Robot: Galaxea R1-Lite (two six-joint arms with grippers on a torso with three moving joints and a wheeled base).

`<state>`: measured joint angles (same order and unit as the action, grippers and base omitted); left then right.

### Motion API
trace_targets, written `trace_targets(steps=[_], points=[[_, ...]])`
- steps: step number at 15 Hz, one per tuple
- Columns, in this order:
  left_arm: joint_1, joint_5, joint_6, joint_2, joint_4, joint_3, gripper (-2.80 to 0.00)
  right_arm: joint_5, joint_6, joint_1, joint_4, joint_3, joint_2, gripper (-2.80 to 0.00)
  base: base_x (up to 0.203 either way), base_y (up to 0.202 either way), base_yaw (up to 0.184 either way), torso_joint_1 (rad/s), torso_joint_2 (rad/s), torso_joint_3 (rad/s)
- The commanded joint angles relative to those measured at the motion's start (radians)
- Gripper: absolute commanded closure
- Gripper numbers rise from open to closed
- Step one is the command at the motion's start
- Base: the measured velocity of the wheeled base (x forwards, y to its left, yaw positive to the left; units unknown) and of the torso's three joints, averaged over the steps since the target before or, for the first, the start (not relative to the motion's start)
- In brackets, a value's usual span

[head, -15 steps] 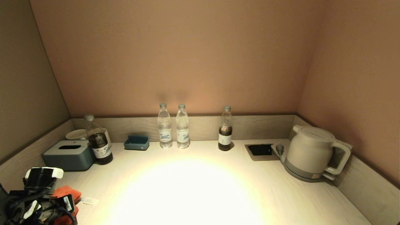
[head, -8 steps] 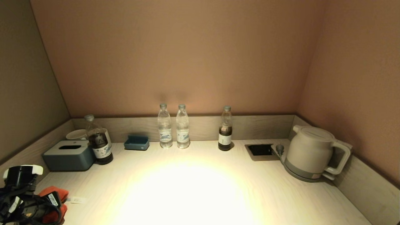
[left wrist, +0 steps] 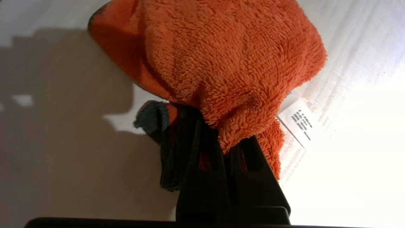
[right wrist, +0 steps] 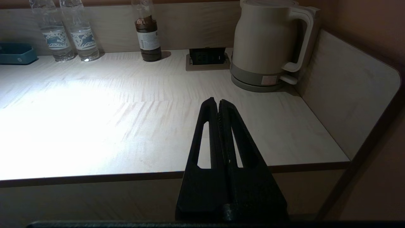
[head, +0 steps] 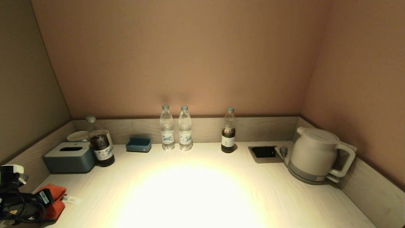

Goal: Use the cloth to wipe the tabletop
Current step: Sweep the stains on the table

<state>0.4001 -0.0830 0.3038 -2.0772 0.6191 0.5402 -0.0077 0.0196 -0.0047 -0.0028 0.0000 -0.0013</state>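
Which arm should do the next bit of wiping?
The left. Its gripper already has its jaws clamped on the orange cloth, which lies on the tabletop. The right gripper hangs shut and empty off the front edge.

Black left arm, looped cables, white cap, barcode sticker; black slotted jaws

Alcove with a lit wooden counter, walled on three sides.

You have plain brownish walls at the back and both sides, with a low wood-grain upstand running round the counter. A bright pool of light falls on the middle of the pale counter surface; the corners sit dimmer. A recessed socket box is set into the counter near the back. From the right wrist view you see the counter's front edge and the rounded end of the side upstand.
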Motion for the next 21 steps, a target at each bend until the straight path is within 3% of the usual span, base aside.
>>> trace_targets(steps=[1, 3, 7, 9, 10, 14, 17, 21], points=[[-0.050, -0.005, 0.003, -0.002, 0.008, -0.005, 0.00, 0.000, 0.000, 0.000, 0.000, 0.000, 0.001, 0.00, 0.000, 0.000, 0.000, 0.000, 0.00, 0.000], [-0.069, -0.004, 0.006, 0.000, 0.008, -0.012, 0.00, 0.000, 0.000, 0.002, 0.000, 0.000, 0.001, 0.00, 0.000, 0.000, 0.000, 0.000, 0.00, 0.000], [-0.296, 0.005, 0.030, 0.024, 0.010, -0.045, 0.00, 0.000, 0.000, 0.000, 0.000, 0.000, 0.001, 0.00, 0.000, 0.000, 0.000, 0.000, 0.00, 0.000], [-0.320, 0.009, 0.050, 0.026, 0.010, -0.048, 0.00, 0.000, 0.000, 0.000, 0.000, 0.000, 0.001, 0.00, 0.000, 0.000, 0.000, 0.000, 0.00, 0.000], [-0.376, 0.013, 0.066, 0.026, 0.010, -0.048, 0.00, 0.000, 0.000, 0.000, 0.000, 0.000, 0.001, 0.00, 0.000, 0.000, 0.000, 0.000, 0.00, 0.000], [-0.711, 0.096, 0.149, 0.040, 0.009, -0.041, 0.00, 0.000, 0.000, 0.000, 0.000, 0.000, 0.001, 0.00, 0.000, 0.000, 0.000, 0.000, 0.00, 0.000], [-0.859, 0.154, 0.168, 0.058, 0.010, -0.030, 0.00, 0.000, 0.000, 0.000, 0.000, 0.000, 0.001, 0.00, 0.000, 0.000, 0.000, 0.000, 0.00, 0.000], [-0.989, 0.204, 0.170, 0.129, 0.008, -0.013, 0.00, 0.000, 0.000, 0.000, 0.000, 0.000, 0.001, 0.00, 0.000, 0.000, 0.000, 0.000, 0.00, 0.000]])
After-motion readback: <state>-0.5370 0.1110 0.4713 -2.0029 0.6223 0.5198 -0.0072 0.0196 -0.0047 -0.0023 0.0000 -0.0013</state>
